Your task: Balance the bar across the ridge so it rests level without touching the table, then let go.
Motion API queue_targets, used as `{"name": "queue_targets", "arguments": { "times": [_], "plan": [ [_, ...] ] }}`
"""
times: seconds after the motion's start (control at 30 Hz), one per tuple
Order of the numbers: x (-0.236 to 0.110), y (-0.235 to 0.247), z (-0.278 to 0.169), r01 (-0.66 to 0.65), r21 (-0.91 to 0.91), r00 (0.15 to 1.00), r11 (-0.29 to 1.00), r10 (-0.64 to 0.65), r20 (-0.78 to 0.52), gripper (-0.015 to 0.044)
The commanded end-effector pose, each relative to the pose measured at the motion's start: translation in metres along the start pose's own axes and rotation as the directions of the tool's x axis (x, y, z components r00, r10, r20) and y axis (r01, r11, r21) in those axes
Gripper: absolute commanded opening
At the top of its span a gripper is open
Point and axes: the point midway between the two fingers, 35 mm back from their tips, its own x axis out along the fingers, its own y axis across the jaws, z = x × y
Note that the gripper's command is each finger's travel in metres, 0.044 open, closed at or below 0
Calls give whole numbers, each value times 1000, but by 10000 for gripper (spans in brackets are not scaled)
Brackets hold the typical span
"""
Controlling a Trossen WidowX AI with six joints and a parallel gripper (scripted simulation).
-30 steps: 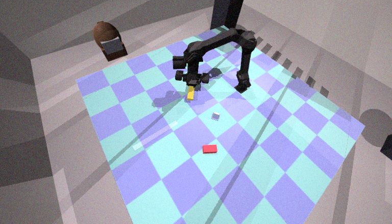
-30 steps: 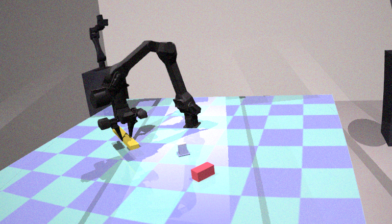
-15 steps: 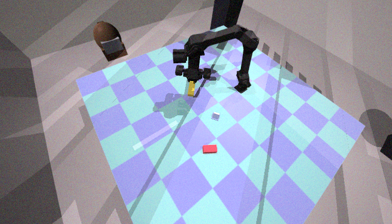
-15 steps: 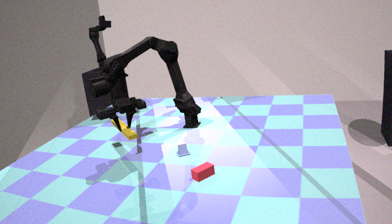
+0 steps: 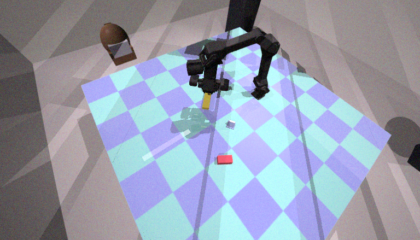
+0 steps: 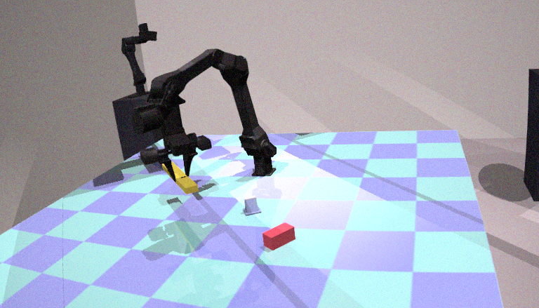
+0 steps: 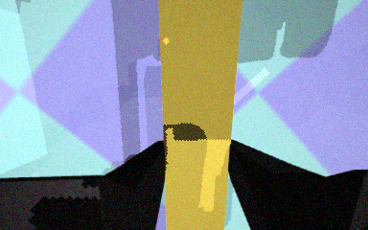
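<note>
The yellow bar [image 6: 180,178] is pinched near its middle by the pincer [image 6: 178,168], its sides pressed between the two dark fingers, as the wrist view shows. In the exterior view the bar is held about level, clear of the checkered counter [image 5: 278,175]. The grasp is judged done, and the bar is already lifted.

Left to do: the bar must be carried to the small grey ridge [image 6: 252,205], laid across its crest near the bar's middle, levelled, and released.

The ridge stands apart from the bar, toward the middle of the counter, with the red block [image 6: 278,235] beyond it toward the near edge. Bar and pincer sit toward the far side of the counter, near the arm's base. Between bar and ridge only checkered surface is seen, so the path appears unobstructed; the red block lies near enough to the ridge to be minded when the bar is swung into place.
</note>
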Motion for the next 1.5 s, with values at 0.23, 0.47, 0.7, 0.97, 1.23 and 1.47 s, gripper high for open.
{"name": "queue_targets", "arguments": {
  "times": [0.23,0.47,0.7,0.97,1.23,1.47],
  "plan": [
    [-1,24,39,-5,46,1000,999,4,3,0],
    [-1,41,61,-6,74,1000,997,6,5,0],
    [-1,59,82,-8,101,1000,995,7,7,0],
    [-2,82,103,-10,133,1000,991,9,9,0],
    [-2,107,122,-12,165,1000,986,11,10,0],
    [-3,130,137,-15,193,1000,981,13,11,0]
  ]
}}
